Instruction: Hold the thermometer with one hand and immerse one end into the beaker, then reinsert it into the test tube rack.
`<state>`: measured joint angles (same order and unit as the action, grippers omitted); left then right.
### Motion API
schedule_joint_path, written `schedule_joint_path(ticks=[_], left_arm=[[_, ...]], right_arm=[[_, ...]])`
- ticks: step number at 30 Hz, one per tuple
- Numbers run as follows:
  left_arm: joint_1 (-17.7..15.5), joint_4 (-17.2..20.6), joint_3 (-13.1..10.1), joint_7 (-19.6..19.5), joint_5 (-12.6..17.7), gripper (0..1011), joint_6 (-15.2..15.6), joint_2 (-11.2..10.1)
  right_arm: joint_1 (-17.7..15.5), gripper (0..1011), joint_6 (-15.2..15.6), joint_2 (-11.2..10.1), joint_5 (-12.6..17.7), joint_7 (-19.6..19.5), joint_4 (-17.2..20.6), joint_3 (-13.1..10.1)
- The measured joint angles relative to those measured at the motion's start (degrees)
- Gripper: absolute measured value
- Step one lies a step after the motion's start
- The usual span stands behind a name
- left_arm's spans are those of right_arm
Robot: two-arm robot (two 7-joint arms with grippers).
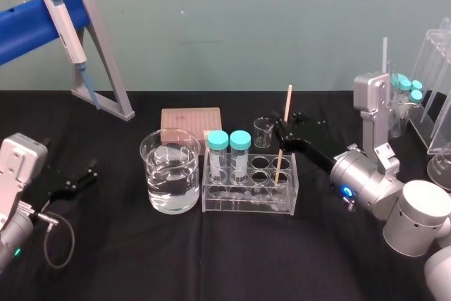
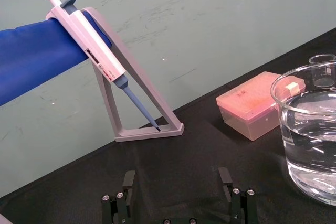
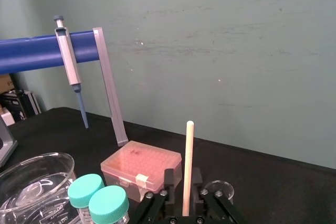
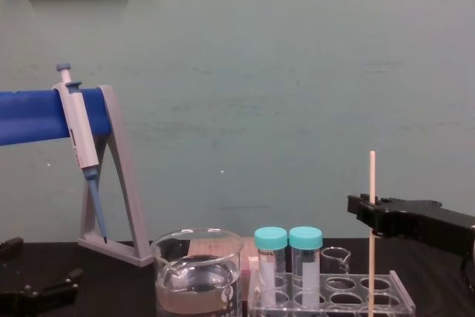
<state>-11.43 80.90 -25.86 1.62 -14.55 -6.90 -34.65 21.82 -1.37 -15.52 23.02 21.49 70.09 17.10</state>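
Black table (image 1: 211,259) below, green wall (image 1: 246,26) behind. Pinches the thermometer (image 1: 288,103) in the right gripper (image 1: 284,132), its low end in the rack (image 1: 246,206) hole just underneath. Holds left gripper (image 1: 83,177) open, far away. Might tip the rack if lifted crooked.

At the far left corner of the table (image 1: 141,259) you see a grey stand (image 1: 106,68) carrying a blue bar (image 1: 28,29). A pipette (image 1: 65,22) hangs from the bar, tip down. Near the middle of the far edge lies a pink tip box (image 1: 190,118), with a small glass (image 1: 263,132) just to its right. Nearer you, two capped tubes (image 1: 218,153) stand upright, side by side. At the far right edge is a clear frame (image 1: 438,82), with more teal caps (image 1: 409,88) beside it.
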Motion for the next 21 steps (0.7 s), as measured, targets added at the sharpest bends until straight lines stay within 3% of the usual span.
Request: schedule_joint_path(ticks=[4, 7, 21], left_arm=[[0.0, 0.0, 0.0, 0.0, 0.0, 1004, 0.0, 0.0], [0.0, 0.0, 0.0, 0.0, 0.0, 1004, 0.0, 0.0], [0.0, 0.0, 0.0, 0.0, 0.0, 1004, 0.0, 0.0]], right_arm=[[-0.1, 95, -0.1, 0.0, 0.0, 0.1, 0.1, -0.2], [-0.2, 55, -0.2, 0.0, 0.0, 0.2, 0.3, -0.3], [-1.1, 49, -0.4, -0.9, -1.4, 0.2, 2.9, -0.1]])
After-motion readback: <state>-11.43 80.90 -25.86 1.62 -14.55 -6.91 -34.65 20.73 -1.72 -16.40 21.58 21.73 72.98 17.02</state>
